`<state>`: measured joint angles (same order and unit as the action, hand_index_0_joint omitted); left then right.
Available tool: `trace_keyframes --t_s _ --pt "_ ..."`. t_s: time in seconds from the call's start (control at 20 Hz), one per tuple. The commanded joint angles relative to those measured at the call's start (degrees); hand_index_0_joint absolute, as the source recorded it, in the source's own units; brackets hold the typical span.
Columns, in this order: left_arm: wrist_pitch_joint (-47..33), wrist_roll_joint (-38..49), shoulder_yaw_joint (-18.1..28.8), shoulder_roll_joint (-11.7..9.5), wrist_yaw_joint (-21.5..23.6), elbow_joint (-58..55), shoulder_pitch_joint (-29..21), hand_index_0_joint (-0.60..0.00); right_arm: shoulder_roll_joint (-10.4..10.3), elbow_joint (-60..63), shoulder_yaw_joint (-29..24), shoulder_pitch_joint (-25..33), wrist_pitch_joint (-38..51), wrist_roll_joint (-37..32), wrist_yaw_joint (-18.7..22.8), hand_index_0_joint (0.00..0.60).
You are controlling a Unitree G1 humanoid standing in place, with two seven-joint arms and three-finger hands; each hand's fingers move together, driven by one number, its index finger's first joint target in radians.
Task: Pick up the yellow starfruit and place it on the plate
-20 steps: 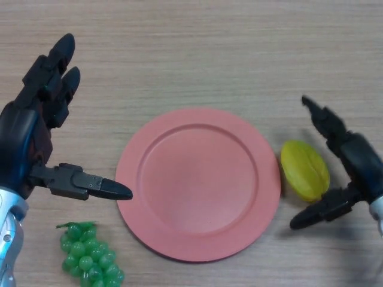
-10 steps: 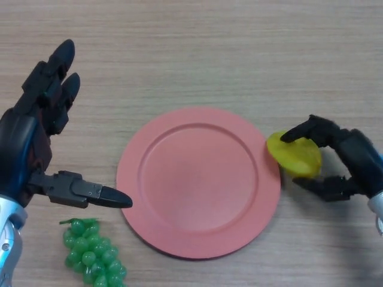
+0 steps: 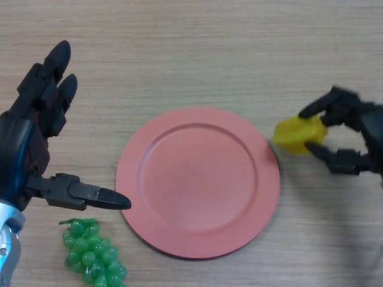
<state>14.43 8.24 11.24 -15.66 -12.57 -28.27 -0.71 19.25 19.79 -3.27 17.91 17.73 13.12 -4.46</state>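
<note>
The yellow starfruit (image 3: 297,135) hangs just off the right rim of the pink plate (image 3: 198,180), pinched between the thumb and fingers of my right hand (image 3: 353,134). It appears lifted a little off the wooden table. My left hand (image 3: 33,143) stays open at the left side, fingers pointing away and thumb stretched toward the plate's left rim.
A bunch of green grapes (image 3: 91,256) lies at the bottom left, just below my left thumb and near the plate's lower left rim. The wooden table (image 3: 197,54) spreads out behind the plate.
My right hand has closed round the starfruit and raised it, moving it slightly up and to the left from where it lay. The left hand has barely moved.
</note>
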Motion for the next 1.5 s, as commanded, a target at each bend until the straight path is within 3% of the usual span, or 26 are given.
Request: trace_keyframes --t_s 0.05,0.25,0.5,0.9,1.05,1.25,1.5 --pt "-5.37 2.55 4.04 -1.82 0.24 -4.02 -1.13 0.0 2.74 -2.81 -3.98 2.87 5.97 -0.48 3.46 0.6" --pt "-5.83 3.25 4.86 -2.05 0.04 -3.74 -1.3 0.0 2.1 -9.87 -4.54 1.83 -1.08 -6.29 0.3 0.6" --pt "-6.44 3.27 4.58 -2.09 0.58 -3.01 -1.48 0.0 1.26 -18.06 -4.36 1.52 -6.0 -8.54 -0.13 0.6" --pt "-7.04 4.36 5.4 -2.26 0.29 -2.39 -1.18 0.0 -6.4 -34.58 3.1 -3.51 -20.83 -16.53 -2.81 0.6" --pt "-7.83 4.39 5.16 -1.96 0.29 -2.25 -0.78 0.0 -8.13 -33.93 8.17 -4.33 -20.14 -14.38 -0.66 0.6" --pt "-7.35 5.24 6.09 -2.24 0.28 -2.47 -0.65 0.0 -8.35 -34.21 15.21 -5.6 -22.79 -16.92 3.44 0.6" --pt "-6.6 4.37 6.31 -1.98 -0.75 -3.6 0.2 0.0 -8.37 -30.81 20.32 -7.33 -20.98 -17.66 5.53 0.6"
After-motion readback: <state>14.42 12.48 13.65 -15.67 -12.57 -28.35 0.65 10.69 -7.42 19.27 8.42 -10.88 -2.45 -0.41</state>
